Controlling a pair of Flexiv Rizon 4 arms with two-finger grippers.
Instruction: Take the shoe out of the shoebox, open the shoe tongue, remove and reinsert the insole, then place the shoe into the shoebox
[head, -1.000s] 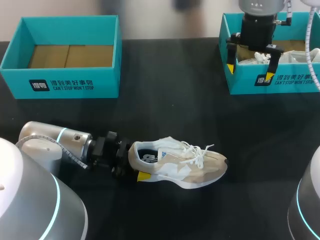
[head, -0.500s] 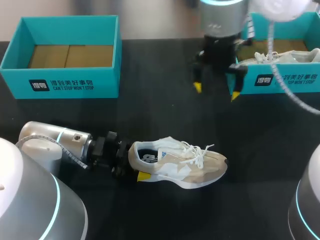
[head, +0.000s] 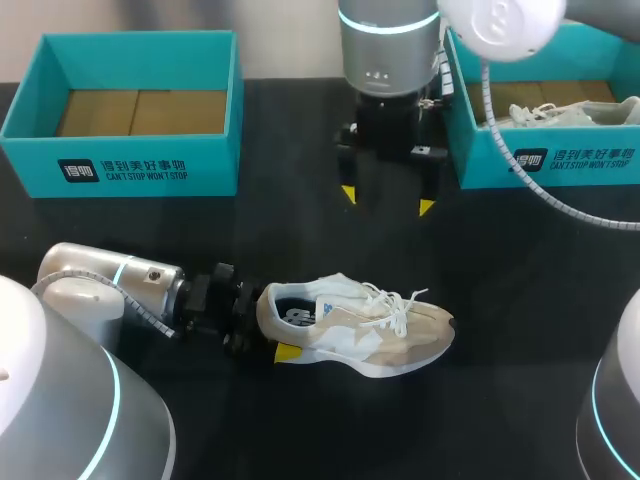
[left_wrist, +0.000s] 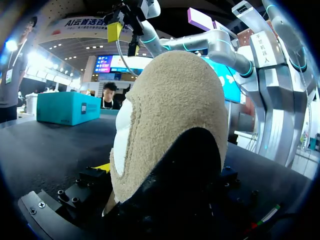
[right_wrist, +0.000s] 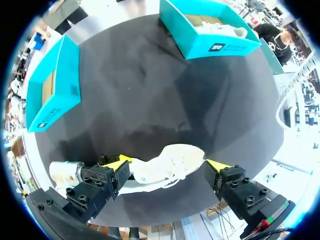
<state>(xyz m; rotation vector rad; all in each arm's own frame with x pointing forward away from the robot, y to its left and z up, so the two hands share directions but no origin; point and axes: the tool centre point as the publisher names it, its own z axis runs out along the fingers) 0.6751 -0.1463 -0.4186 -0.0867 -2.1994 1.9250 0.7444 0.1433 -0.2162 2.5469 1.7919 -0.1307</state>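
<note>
The first step looks done: the shoe (head: 360, 330) stands on its sole on the dark tabletop (head: 300, 240), well apart from both boxes and toe toward the right. The left end effector (head: 272, 326) is clamped on its heel; in the left wrist view the tan heel fills the space between the finger blocks, which press it from both sides. The right end effector (head: 387, 200) hangs above the tabletop between the boxes, empty, yellow tips spread wide and pointing down, with the shoe showing far below between them in its own wrist view. The laces look tied across the tongue and the printed lining shows inside the collar, so I judge that the tongue is not yet opened and the insole not yet drawn. That leaves opening the tongue, the insole out and back in, and the return to a box. The empty shoebox (head: 140, 165) sits at far left, and the second shoebox (head: 500, 160), at far right, holds another shoe (head: 555, 113).
</note>
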